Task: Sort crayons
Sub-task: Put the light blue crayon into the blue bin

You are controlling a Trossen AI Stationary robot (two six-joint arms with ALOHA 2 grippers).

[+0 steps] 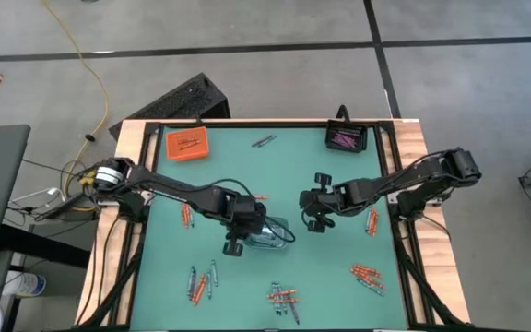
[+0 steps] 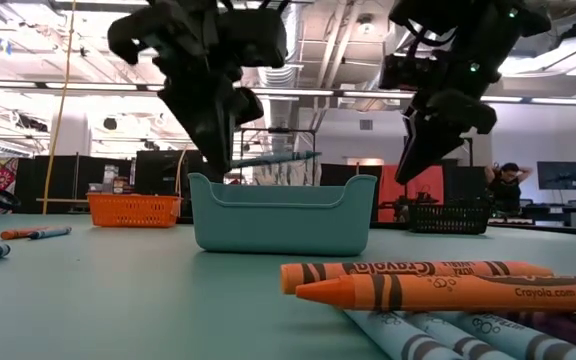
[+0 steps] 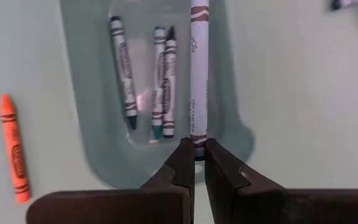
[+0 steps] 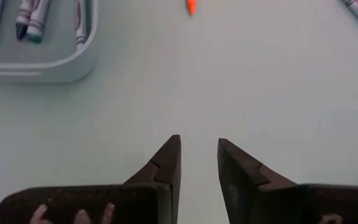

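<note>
High view, left to right across the frame.

Upper left: orange tray (image 1: 187, 144) on the green bench (image 1: 293, 171), a few crayons in it.

Left of centre: left claw (image 1: 244, 224) hangs directly over the clear-grey tray (image 1: 275, 235). Fingers pinched shut on one end of a grey-blue crayon (image 3: 199, 68). In the left wrist view the crayon's long axis runs straight out from the fingertips, over the tray. Three grey-blue crayons (image 3: 159, 84) already lie in the tray, roughly parallel to the held one. Low view: the held crayon sits near level, above the tray rim, not touching it. Judgement: the coming move is the release. The tray lies straight below the crayon, so a plain drop should land it inside. The tip may reach over the far rim; I cannot tell.

Right of centre: right claw (image 1: 316, 210) hovers over bare bench beside the tray, fingers partly open, holding nothing.

Upper right: black tray (image 1: 347, 138) with purple-pink crayons.

Unsorted crayons: a pile at the lower right (image 1: 367, 275), more along the lower edge. The right arm is nearer the lower-right pile.
</note>
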